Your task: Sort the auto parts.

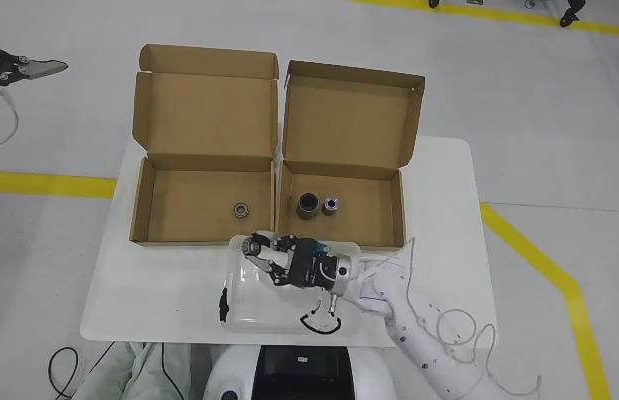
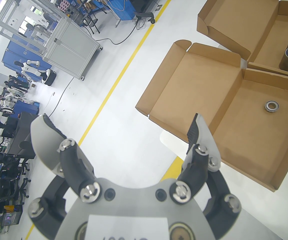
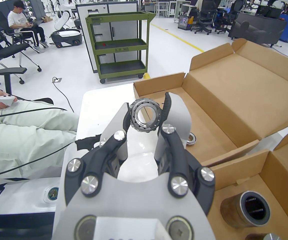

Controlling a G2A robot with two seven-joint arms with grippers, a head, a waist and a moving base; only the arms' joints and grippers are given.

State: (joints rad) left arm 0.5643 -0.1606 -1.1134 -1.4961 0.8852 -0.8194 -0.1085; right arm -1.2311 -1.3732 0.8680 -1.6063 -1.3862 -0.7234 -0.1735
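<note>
Above tray [image 1: 257,302], probably clear plastic, bearing ring [image 3: 145,118] pinched between right jaws; left jaws spread.

loose bearing [image 3: 192,139] half behind the right tool [image 3: 147,106]; small silver part [image 3: 271,236] mostly off-frame

Brown boxes [image 1: 204,115]; white table [image 1: 439,200]; grey bearing [image 3: 146,102]; yellow floor line [image 1: 49,184]

We are counting two cardboard boxes [image 1: 189,218] [image 1: 371,218], two roller bearings [image 1: 241,209] [image 3: 144,127], one dark sleeve [image 1: 308,204], one small steel bushing [image 1: 331,205], one clear tray [image 1: 245,305].
</note>
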